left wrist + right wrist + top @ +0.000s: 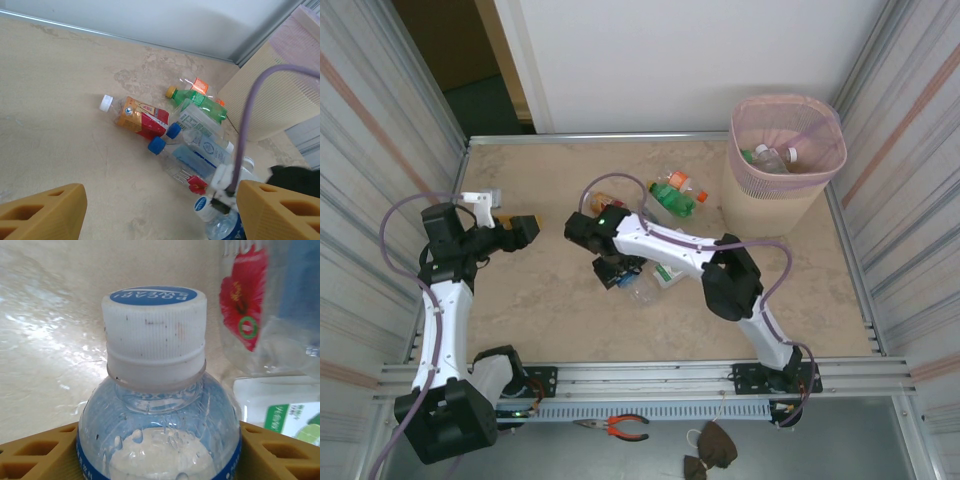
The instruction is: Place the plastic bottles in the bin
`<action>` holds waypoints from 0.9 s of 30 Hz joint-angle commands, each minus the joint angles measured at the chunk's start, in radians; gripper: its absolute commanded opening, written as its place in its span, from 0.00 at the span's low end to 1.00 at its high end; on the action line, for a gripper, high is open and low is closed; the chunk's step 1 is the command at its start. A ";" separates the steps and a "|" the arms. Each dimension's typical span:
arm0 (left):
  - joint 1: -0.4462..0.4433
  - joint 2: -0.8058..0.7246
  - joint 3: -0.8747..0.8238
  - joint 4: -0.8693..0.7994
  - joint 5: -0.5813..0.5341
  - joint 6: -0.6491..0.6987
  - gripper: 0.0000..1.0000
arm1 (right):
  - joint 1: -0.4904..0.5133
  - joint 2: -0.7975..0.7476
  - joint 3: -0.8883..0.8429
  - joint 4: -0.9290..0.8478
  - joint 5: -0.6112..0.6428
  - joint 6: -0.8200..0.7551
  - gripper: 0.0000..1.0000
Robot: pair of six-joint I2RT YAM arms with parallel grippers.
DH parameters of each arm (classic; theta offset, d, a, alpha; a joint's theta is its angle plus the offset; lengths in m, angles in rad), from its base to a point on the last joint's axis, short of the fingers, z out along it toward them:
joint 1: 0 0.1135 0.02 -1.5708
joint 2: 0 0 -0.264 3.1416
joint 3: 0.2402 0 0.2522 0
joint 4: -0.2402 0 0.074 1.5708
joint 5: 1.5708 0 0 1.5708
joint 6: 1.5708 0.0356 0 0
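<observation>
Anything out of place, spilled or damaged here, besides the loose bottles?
Red-handled pliers and a crumpled brown item lie on the grey ledge in front of the arm bases; neither belongs to the sorting. No spill or damage shows.

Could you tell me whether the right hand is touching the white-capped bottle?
Touching. The right wrist view shows the white-capped bottle sitting between the fingers of the right hand, its sides meeting both with no gap.
</observation>
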 commanded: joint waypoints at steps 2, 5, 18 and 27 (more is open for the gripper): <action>0.008 -0.012 0.004 -0.010 0.012 -0.001 0.79 | -0.003 -0.115 0.020 0.008 0.005 0.007 0.65; 0.008 -0.012 0.004 -0.007 0.014 -0.002 0.79 | -0.013 -0.176 0.020 0.016 0.018 0.008 0.64; 0.009 -0.020 -0.001 -0.011 0.014 -0.004 0.79 | -0.202 -0.457 0.077 0.063 0.044 -0.064 0.64; 0.008 -0.029 -0.013 0.007 0.036 -0.080 0.79 | -0.495 -0.506 0.258 0.044 0.014 -0.201 0.61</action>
